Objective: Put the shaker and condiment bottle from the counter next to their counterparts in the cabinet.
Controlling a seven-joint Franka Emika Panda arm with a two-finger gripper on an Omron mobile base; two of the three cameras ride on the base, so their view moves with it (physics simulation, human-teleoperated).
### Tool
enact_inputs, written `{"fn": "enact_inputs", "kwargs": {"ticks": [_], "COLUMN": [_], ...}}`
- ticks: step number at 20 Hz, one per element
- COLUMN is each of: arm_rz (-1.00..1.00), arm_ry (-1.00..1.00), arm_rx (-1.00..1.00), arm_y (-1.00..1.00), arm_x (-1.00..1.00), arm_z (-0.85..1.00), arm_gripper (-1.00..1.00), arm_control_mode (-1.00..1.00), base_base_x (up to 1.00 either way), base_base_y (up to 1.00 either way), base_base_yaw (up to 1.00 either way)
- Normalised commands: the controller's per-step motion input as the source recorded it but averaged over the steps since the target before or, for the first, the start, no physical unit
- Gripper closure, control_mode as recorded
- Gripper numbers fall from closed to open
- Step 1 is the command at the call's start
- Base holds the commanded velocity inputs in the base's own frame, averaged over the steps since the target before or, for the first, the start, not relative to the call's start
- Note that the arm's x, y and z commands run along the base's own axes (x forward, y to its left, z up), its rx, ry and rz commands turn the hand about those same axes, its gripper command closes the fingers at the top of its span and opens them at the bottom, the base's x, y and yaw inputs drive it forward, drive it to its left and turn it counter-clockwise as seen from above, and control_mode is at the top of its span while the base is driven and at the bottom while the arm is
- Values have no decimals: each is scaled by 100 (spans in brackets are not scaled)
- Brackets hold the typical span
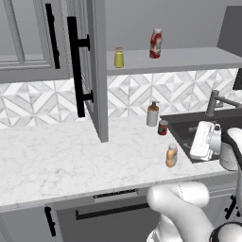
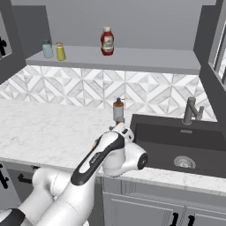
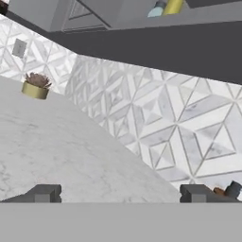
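Observation:
The yellow-green shaker [image 1: 118, 57] stands on the grey cabinet shelf [image 1: 189, 59], beside a pale blue jar [image 2: 47, 49]; both also show at the top of the hand view, shaker [image 3: 172, 6] and jar [image 3: 156, 10]. The red bottle [image 1: 155, 43] stands further right on the shelf. The orange condiment bottle [image 1: 171, 155] is upright on the marble counter [image 1: 56, 160] near its front edge. My gripper [image 3: 120, 194] is open and holds nothing; it hovers over the sink's left rim [image 1: 201, 141], just right of the orange bottle.
A beige pump dispenser [image 1: 152, 115] and a small red can [image 1: 163, 127] stand behind the orange bottle. The open cabinet door [image 1: 97, 71] with its black bar handle [image 1: 78, 71] juts out over the counter. The dark sink [image 2: 176, 141] and faucet [image 2: 190, 110] are right. A potted plant [image 3: 35, 86] sits far left.

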Motion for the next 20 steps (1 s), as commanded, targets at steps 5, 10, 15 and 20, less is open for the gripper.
{"fn": "enact_inputs", "kwargs": {"ticks": [5,10,15,20], "arm_rz": [20,14,12,8], "arm_ry": [-4,-12,-12,-5], "arm_rx": [-8,-19,-23,-16], "arm_y": [-37,-7,1,0], "arm_x": [22,1,10,37], "arm_z": [-15,-14,-34,-12], "arm_gripper": [-100,-100,-100,-100], "arm_control_mode": [-100,-100,-100,-100], "base_base_x": [0,0,0,0], "base_base_y": [0,0,0,0], "base_base_yaw": [0,0,0,0]}}
